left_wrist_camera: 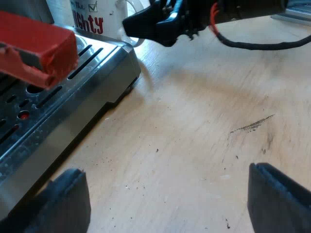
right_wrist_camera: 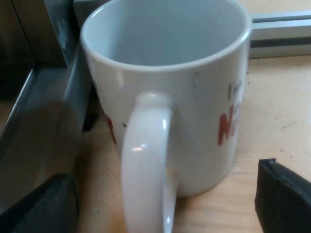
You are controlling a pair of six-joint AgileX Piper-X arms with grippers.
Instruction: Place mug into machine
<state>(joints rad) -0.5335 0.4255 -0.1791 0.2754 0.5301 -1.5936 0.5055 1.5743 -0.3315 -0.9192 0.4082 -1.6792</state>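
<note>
The white mug [right_wrist_camera: 194, 111] with red lettering stands upright on the wooden table, close against the machine's metal base [right_wrist_camera: 43, 121]. Its handle [right_wrist_camera: 143, 160] points toward my right gripper [right_wrist_camera: 165, 208], which is open with one finger on each side of the handle and touching neither side. The mug is empty. From the left wrist, the mug [left_wrist_camera: 97, 17] shows beyond the drip tray's corner, with the right gripper [left_wrist_camera: 155, 22] at its handle. My left gripper [left_wrist_camera: 170, 204] is open over bare wood beside the drip tray [left_wrist_camera: 73, 107], with nothing between its fingers.
The red end of the holder's handle [left_wrist_camera: 41, 53] sticks out above the slotted drip tray. Wooden table [left_wrist_camera: 204, 126] with dark coffee specks stretches away from the machine. A pale metal rail [right_wrist_camera: 282, 34] lies on the table beyond the mug.
</note>
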